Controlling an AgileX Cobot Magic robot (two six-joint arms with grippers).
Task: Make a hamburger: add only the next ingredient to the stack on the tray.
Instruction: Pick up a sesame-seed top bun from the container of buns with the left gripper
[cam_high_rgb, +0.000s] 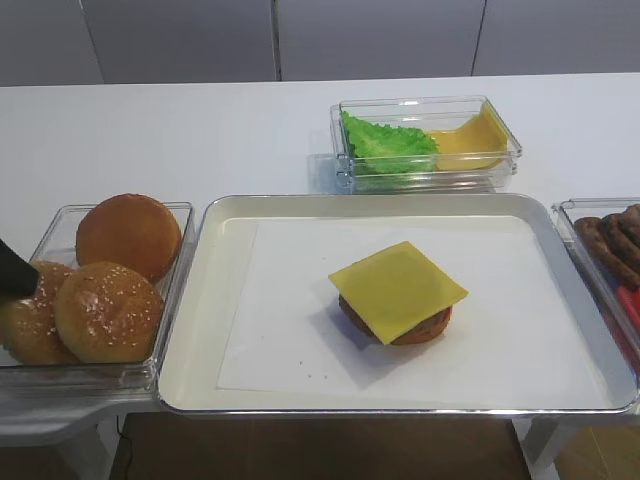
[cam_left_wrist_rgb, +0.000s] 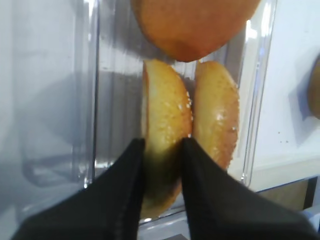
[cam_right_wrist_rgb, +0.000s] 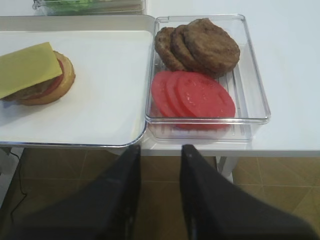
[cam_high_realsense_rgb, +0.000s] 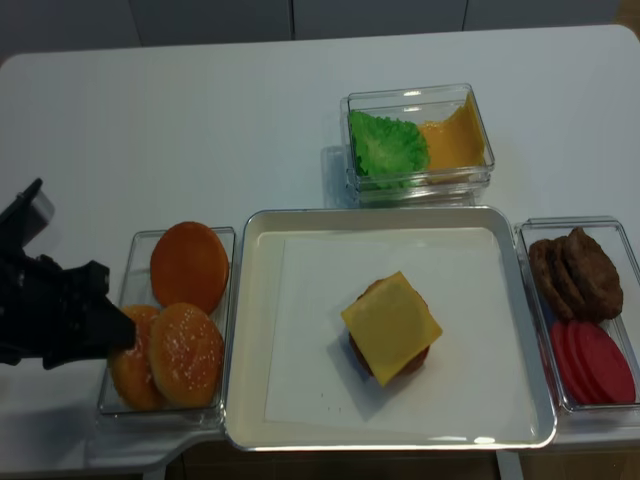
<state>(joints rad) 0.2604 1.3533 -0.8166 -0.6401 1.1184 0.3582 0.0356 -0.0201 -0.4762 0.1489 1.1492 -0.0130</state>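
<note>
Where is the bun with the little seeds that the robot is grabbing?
In the left wrist view, the seeded bun sits between the left gripper fingers, inside the clear tub left of the tray, beside another seeded bun.

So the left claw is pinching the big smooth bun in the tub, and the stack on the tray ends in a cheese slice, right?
Not quite. The left wrist view shows the left gripper closing around a sesame-seeded bun top, not the smooth bun lying beyond it. The rest holds: the stack on the tray ends in a cheese slice.
</note>
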